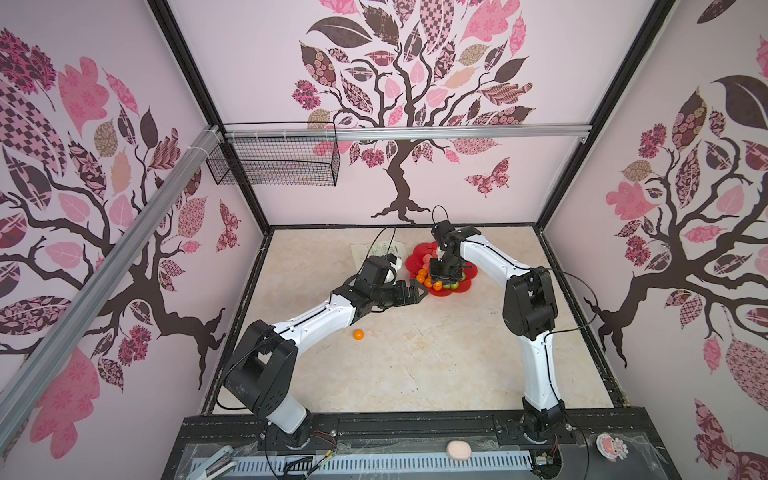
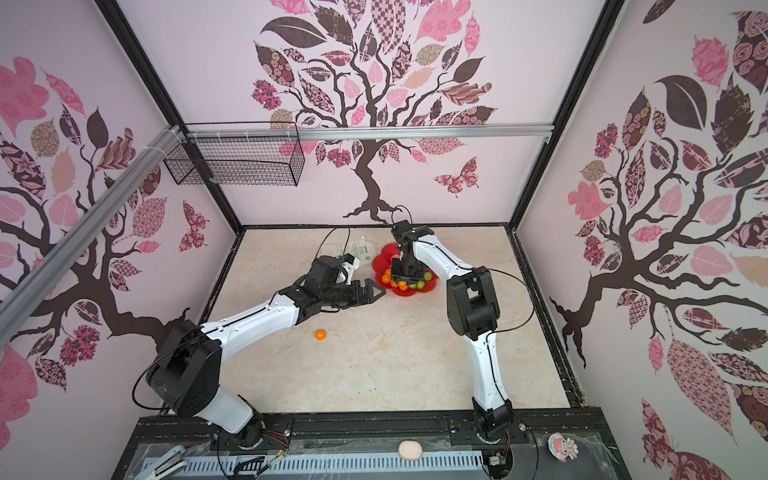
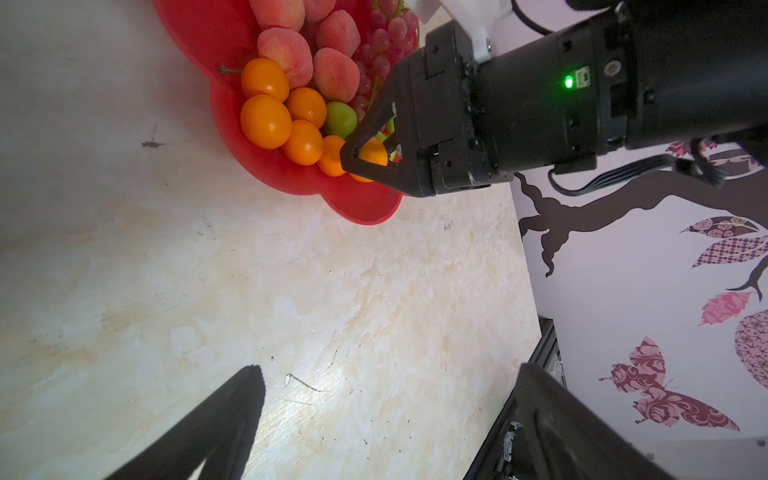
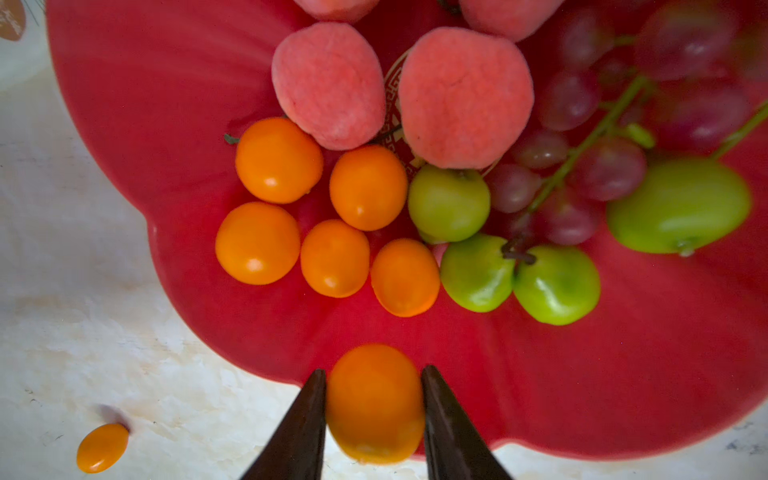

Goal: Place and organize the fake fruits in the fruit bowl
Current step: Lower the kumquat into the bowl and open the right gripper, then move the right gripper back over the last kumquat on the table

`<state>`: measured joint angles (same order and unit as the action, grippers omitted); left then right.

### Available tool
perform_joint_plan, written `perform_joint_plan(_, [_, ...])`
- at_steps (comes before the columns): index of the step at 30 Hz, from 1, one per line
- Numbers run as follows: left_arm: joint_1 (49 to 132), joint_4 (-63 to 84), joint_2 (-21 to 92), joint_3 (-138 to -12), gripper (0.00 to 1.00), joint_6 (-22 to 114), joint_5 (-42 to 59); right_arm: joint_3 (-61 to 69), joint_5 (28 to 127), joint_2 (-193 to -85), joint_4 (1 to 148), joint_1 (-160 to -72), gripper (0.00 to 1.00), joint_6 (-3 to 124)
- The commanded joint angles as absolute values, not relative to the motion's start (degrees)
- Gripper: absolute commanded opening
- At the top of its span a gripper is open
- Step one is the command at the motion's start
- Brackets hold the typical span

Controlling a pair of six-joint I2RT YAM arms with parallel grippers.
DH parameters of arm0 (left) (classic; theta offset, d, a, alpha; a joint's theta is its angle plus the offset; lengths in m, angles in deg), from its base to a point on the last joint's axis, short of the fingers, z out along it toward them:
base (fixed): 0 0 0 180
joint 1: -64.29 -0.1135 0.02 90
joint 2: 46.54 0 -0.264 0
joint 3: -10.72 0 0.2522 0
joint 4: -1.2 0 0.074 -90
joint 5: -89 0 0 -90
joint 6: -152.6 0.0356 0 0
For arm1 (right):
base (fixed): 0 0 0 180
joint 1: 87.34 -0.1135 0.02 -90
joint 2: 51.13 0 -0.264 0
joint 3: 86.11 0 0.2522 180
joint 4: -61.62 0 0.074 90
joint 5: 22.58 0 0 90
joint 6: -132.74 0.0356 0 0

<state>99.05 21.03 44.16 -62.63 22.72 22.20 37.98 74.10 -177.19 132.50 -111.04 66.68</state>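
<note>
The red scalloped fruit bowl [image 1: 417, 253] [image 4: 145, 104] stands at the back middle of the table. In it lie several tangerines [image 4: 278, 160], peaches [image 4: 328, 85], green apples [image 4: 449, 203] and a grape bunch [image 4: 582, 124]. My right gripper [image 1: 442, 282] [image 4: 374, 372] hangs over the bowl's near rim, opening around an orange tangerine [image 4: 375, 407]. One more tangerine [image 1: 358, 334] [image 4: 102, 447] lies loose on the table in front of the left arm. The left gripper [image 1: 419, 291] [image 3: 390, 370] is open and empty, just left of the bowl.
A white printed pouch [image 1: 370, 251] lies flat behind the left arm, beside the bowl. A black wire basket [image 1: 274, 160] hangs on the back wall at left. A pale pink lump [image 1: 458, 450] sits on the front ledge.
</note>
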Motion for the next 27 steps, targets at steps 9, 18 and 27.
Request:
perform_joint_plan(9, [99.1, 20.8, 44.0, -63.5, 0.98, 23.6, 22.3, 39.5, 74.9, -179.7, 133.8, -110.9, 0.42, 65.9])
perform_joint_plan(18, [98.9, 24.7, 38.4, -62.4, 0.98, 26.0, 17.6, 39.5, 72.0, -173.7, 133.3, -111.1, 0.46, 66.0])
perform_joint_plan(27, [94.0, 27.8, 26.9, -55.3, 0.98, 25.0, 14.8, 30.0, 69.7, -163.8, 125.7, -116.9, 0.47, 65.9])
